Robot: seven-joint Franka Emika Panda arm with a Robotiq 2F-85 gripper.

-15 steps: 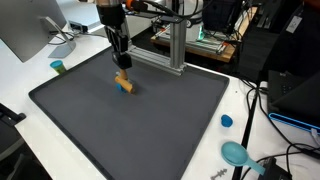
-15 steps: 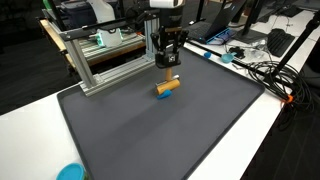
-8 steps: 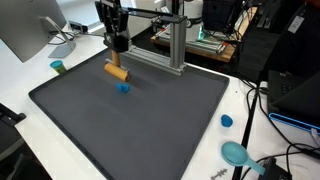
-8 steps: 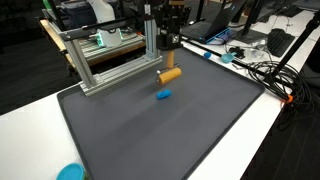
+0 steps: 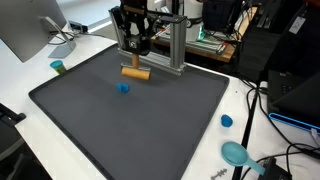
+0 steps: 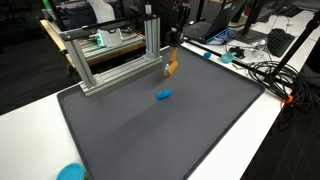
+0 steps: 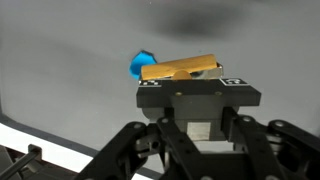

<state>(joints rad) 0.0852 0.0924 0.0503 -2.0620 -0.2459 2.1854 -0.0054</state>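
Note:
My gripper (image 5: 134,52) hangs above the far part of the black mat (image 5: 150,130) and is shut on the handle of an orange wooden cylinder (image 5: 135,72), which it holds level in the air. A small blue piece (image 5: 123,87) lies on the mat below it, apart from the cylinder. In the other exterior view the cylinder (image 6: 170,68) hangs blurred above the blue piece (image 6: 163,96) on the mat (image 6: 160,135). In the wrist view the cylinder (image 7: 180,68) lies across my jaw tips (image 7: 190,82), with the blue piece (image 7: 140,64) just behind it.
An aluminium frame (image 5: 172,48) stands at the mat's far edge, close to the gripper; it also shows in an exterior view (image 6: 100,62). A small teal cup (image 5: 58,67), a blue cap (image 5: 227,121) and a teal scoop (image 5: 236,153) lie off the mat. Cables (image 6: 265,72) run alongside.
The gripper has lifted the orange cylinder off the mat, carried it towards the frame and turned it. The blue piece stayed on the mat.

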